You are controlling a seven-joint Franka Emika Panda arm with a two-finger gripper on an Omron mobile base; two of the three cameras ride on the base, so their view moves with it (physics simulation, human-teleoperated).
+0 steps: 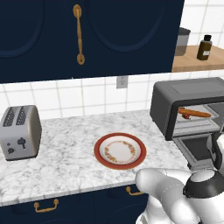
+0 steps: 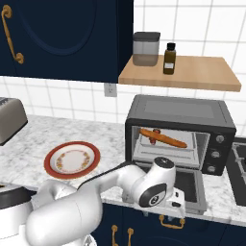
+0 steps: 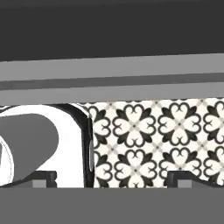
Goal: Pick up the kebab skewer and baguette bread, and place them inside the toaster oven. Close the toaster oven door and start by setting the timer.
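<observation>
Toaster (image 1: 19, 132) first, operator: at the far left of your left base view you have the small silver two-slot one sitting on the marble counter (image 1: 65, 144), well apart from everything else. Move right and you come to the red-rimmed plate (image 1: 120, 151), lying flat on the counter with nothing on it. Above it you see a wall outlet (image 1: 122, 82) on the white tiles and the dark blue upper cabinet (image 1: 87, 35) with its brass handle.

Further right you reach the toaster oven (image 2: 180, 132), a dark grey box at the counter's right end. Its toaster oven door (image 2: 190, 188) is dropped fully open and lies flat, jutting out past the counter edge. Inside, on the rack, you can see the baguette bread (image 2: 166, 138) lying at a slant, and the kebab skewer (image 2: 153, 135) crossing it near its left end, the two touching. Both are inside the cavity.

The gripper (image 2: 178, 204) hangs low, just in front of the open door's front edge. In your hand view the two fingertips (image 3: 43, 178) stand wide apart with nothing between them, looking past the door's edge at the patterned floor (image 3: 157, 140).

Above the oven, a wooden shelf (image 2: 192, 72) carries a grey canister (image 2: 145, 48) and, just to its right, a dark bottle (image 2: 169, 58).
</observation>
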